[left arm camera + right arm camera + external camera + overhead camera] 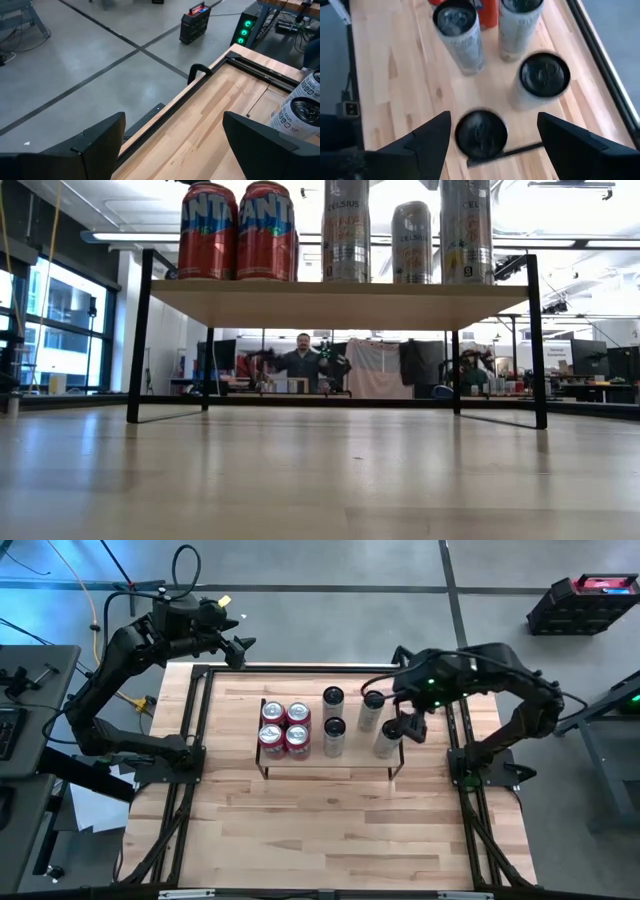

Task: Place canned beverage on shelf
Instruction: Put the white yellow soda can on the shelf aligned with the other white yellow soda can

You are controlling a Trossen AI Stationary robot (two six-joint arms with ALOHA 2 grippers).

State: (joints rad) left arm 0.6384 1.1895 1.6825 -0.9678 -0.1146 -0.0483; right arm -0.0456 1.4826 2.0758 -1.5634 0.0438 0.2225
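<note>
Four red cans (284, 727) and four slim silver cans (333, 726) are standing upright on the shelf (330, 760), which is sitting on the desk (330, 830). The right tool (490, 135) is hovering open above the rightmost silver can (481, 134), not gripping it. The left tool (172, 145) is waiting open over the desk's far-left corner.

From table level I read "ANTA", the visible part of the brand, in white on each of the two red cans (238, 230) at the shelf's (330, 302) left end. The slim silver cans (346, 230) beside them carry the name "CELSIUS".
</note>
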